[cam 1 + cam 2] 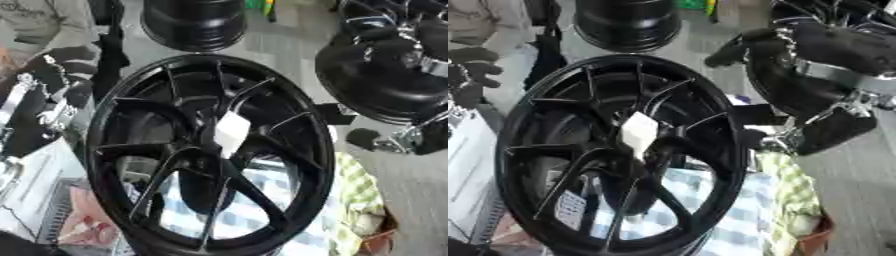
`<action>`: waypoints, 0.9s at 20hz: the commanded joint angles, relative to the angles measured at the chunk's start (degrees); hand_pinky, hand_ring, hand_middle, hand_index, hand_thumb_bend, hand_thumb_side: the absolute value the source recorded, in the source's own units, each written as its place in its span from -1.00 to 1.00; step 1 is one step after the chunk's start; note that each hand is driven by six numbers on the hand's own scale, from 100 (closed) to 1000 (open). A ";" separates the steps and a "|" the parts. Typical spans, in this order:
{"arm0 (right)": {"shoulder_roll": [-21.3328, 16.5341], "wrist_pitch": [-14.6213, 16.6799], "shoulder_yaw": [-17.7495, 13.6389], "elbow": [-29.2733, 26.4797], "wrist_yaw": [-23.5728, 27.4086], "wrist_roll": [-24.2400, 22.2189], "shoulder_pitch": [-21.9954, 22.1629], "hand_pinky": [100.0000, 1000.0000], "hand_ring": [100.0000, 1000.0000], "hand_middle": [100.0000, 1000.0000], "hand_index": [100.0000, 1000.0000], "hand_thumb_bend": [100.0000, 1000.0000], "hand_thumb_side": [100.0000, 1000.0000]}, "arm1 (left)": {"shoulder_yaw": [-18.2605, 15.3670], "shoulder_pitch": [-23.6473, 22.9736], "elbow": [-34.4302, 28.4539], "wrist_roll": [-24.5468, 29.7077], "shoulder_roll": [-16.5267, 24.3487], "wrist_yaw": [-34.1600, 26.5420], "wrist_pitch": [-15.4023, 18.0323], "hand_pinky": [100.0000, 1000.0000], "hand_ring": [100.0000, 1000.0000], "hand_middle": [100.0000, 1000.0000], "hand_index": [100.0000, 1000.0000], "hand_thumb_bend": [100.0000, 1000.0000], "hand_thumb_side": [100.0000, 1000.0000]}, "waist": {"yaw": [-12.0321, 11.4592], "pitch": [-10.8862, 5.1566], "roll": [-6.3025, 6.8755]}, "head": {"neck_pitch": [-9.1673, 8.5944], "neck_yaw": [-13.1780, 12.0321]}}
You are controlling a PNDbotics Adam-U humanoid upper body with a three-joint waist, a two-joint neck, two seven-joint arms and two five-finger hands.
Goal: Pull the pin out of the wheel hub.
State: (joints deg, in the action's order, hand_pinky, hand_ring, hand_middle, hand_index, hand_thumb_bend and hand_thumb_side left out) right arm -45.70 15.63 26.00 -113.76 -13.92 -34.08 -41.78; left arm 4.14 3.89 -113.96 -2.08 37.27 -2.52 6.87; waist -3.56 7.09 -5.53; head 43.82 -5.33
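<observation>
The pale pin (638, 134) is sitting at the hub (636, 150) in the frame's centre, its long axis running up-down, while the right hand (833, 131) is hanging nearer at right-centre, the pin lying left of it, and its fingers' state I cannot tell.

Wheel hub (210, 155): rim cut off at six o'clock. White piece (232, 134) at its centre blurred; can't make it out. My right hand (833, 127), three o'clock, fingers unclear.
</observation>
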 commanded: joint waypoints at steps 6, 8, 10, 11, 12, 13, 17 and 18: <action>4.98 0.93 2.57 -0.84 -1.75 -7.36 -6.25 0.52 0.66 0.67 0.88 -0.36 -0.86 | 0.05 0.47 -0.63 0.39 1.47 -0.21 -0.08 0.38 0.50 0.52 0.70 -0.38 0.28 | -0.50 -0.67 0.34 | 0.29 0.60; 6.79 0.57 2.63 -0.84 -2.51 -7.71 -7.08 0.52 0.66 0.68 0.88 -0.38 -0.85 | 0.07 0.49 -0.63 0.43 1.38 -0.22 -0.11 0.38 0.50 0.52 0.70 -0.38 0.28 | -0.71 -0.61 0.35 | 0.29 0.71; 8.58 -0.01 2.84 -0.84 -3.06 -7.71 -7.78 0.52 0.66 0.68 0.88 -0.40 -0.85 | 0.10 0.57 -0.63 0.45 1.30 -0.26 -0.16 0.38 0.50 0.52 0.70 -0.38 0.28 | -0.87 -0.57 0.35 | 0.29 0.88; 9.56 -0.33 2.91 -0.84 -3.38 -7.65 -8.06 0.52 0.66 0.68 0.88 -0.40 -0.86 | 0.12 0.64 -0.63 0.45 1.26 -0.30 -0.18 0.38 0.50 0.52 0.70 -0.38 0.28 | -0.93 -0.55 0.35 | 0.29 0.89; 10.42 -0.42 3.11 -0.84 -3.53 -7.63 -8.32 0.52 0.66 0.68 0.88 -0.40 -0.86 | 0.14 0.69 -0.63 0.47 1.24 -0.35 -0.20 0.38 0.50 0.52 0.70 -0.38 0.28 | -0.98 -0.53 0.36 | 0.29 0.92; 11.30 -0.67 3.27 -0.84 -3.88 -7.73 -8.65 0.52 0.66 0.69 0.88 -0.41 -0.85 | 0.19 0.75 -0.63 0.52 1.21 -0.38 -0.21 0.38 0.50 0.52 0.70 -0.38 0.28 | -1.05 -0.52 0.37 | 0.29 1.00; 13.91 -1.63 4.46 -0.83 -4.90 -8.68 -9.68 0.51 0.66 0.69 0.88 -0.42 -0.86 | 0.25 1.01 -0.63 0.63 1.20 -0.49 -0.18 0.38 0.50 0.52 0.70 -0.38 0.28 | -1.32 -0.41 0.40 | 0.29 1.32; 14.37 -1.78 4.65 -0.77 -5.09 -8.86 -9.83 0.51 0.66 0.69 0.88 -0.42 -0.86 | 0.26 1.05 -0.63 0.65 1.21 -0.49 -0.17 0.38 0.50 0.52 0.70 -0.38 0.28 | -1.36 -0.38 0.40 | 0.29 1.34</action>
State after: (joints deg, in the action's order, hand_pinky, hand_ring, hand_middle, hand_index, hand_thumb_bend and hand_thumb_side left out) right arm -31.37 14.15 30.95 -113.89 -18.53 -42.73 -50.49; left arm 4.72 4.23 -113.96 -1.57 37.27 -2.83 6.54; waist -4.97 7.27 -5.57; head 43.82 -4.23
